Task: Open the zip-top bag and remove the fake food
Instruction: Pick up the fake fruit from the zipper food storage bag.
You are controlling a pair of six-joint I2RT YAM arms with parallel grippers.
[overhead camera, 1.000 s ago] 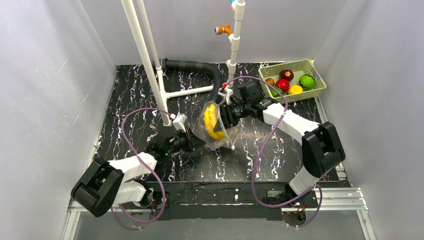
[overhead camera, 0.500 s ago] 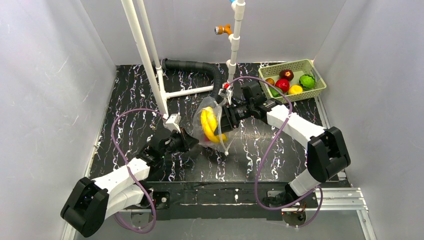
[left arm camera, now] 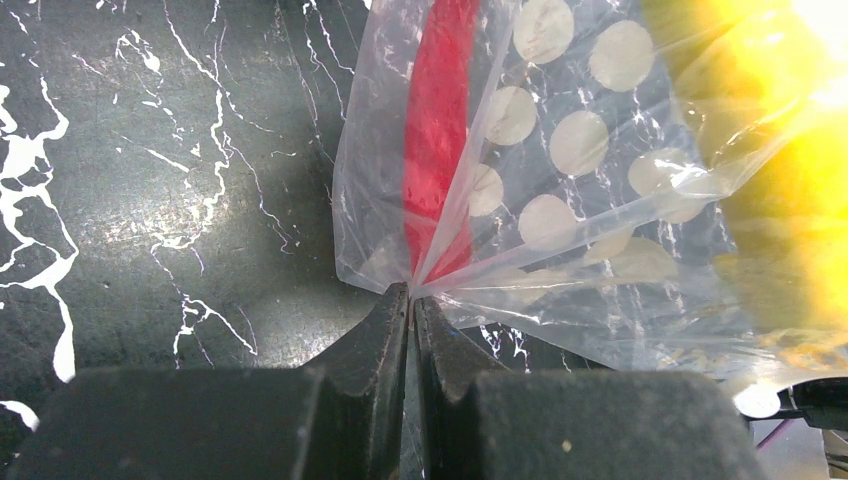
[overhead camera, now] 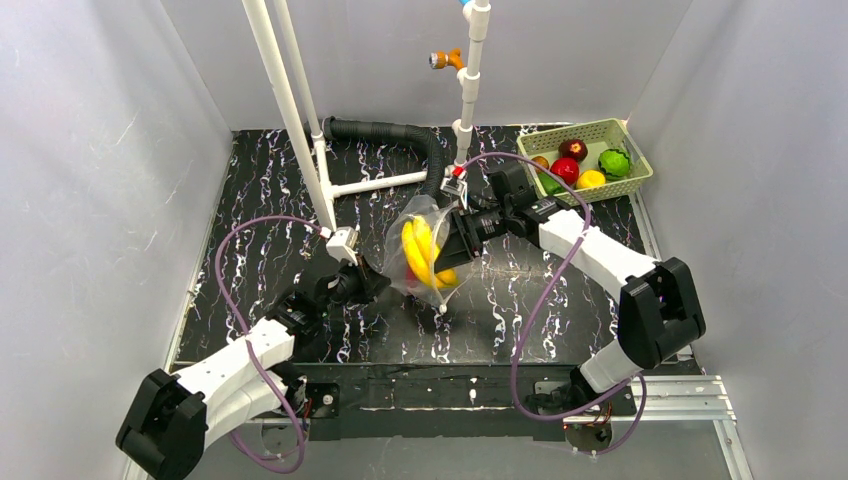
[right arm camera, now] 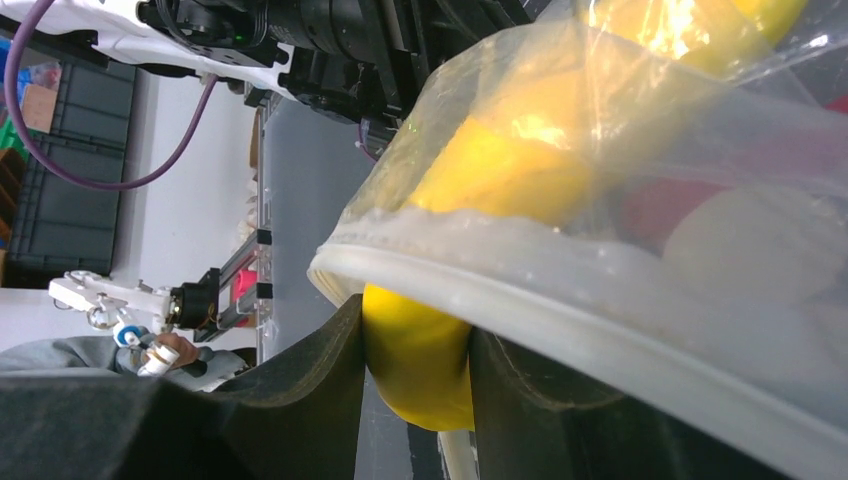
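Pinching a fold of the bag (left arm camera: 560, 170) at its lower edge, my left gripper (left arm camera: 411, 300) has both fingers pressed together with only the clear film between them. That arm lies low, stretched from the near left corner toward the middle of the table (overhead camera: 250, 200).

My right arm comes in from the right side, bent at the elbow, and my right gripper (overhead camera: 449, 246) sits at the bag's mouth. In its wrist view the two fingers are clamped on the banana (right arm camera: 420, 385), and the thick zip rim runs across just above them.

The bag is stretched between both grippers near the table's centre. Through the dotted plastic I see the banana and a red chili (left arm camera: 437, 130) beside it.

Bare marbled table stretches to the left of the bag and in front of it. Close behind the bag stand the slanting white pipes (overhead camera: 290, 110), a black ribbed hose (overhead camera: 385, 131) and an upright pipe (overhead camera: 468, 90).

The green basket (overhead camera: 600, 127) sits at the far right corner, well apart from the bag, and holds several plastic fruits (overhead camera: 566, 168).
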